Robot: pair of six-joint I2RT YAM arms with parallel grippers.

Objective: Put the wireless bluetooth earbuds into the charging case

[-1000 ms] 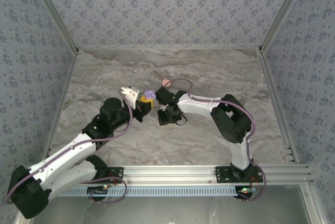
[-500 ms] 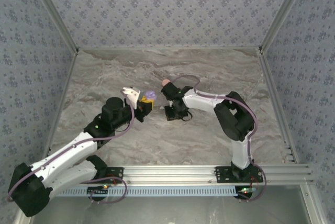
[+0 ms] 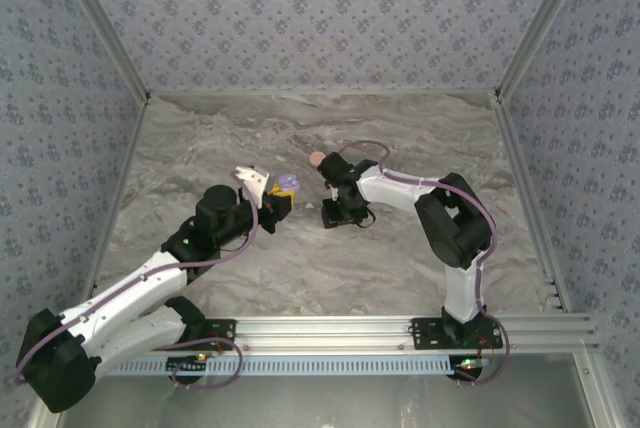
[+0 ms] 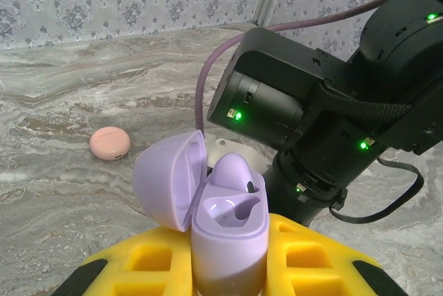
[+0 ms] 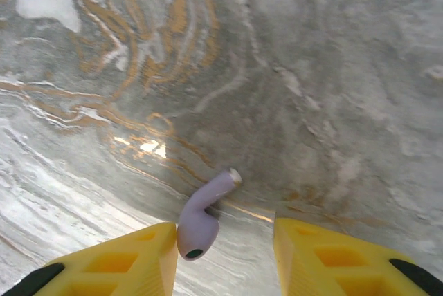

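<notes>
One earbud point(image 5: 201, 218) lies between released right jaws; left jaws clench charging case point(image 4: 228, 237)

Left arm point(image 3: 130, 293): white moulded link shells between black cylindrical joint housings; one green status light at the elbow.
Right arm point(image 3: 395, 188): same white-and-black build; the black wrist housing carries several green lights and a black webbing strap point(image 4: 353, 102).
Cables: a lilac sheathed cable point(image 3: 215, 253) runs along each arm; a thin black cable point(image 4: 387, 202) loops at the right wrist.
Left gripper point(image 4: 228, 268): yellow fingers with square recessed cells and black end pads.
Right gripper point(image 5: 221, 254): matching yellow celled fingers with black tips.
Bases: black mounting plates point(image 3: 200, 330).
</notes>
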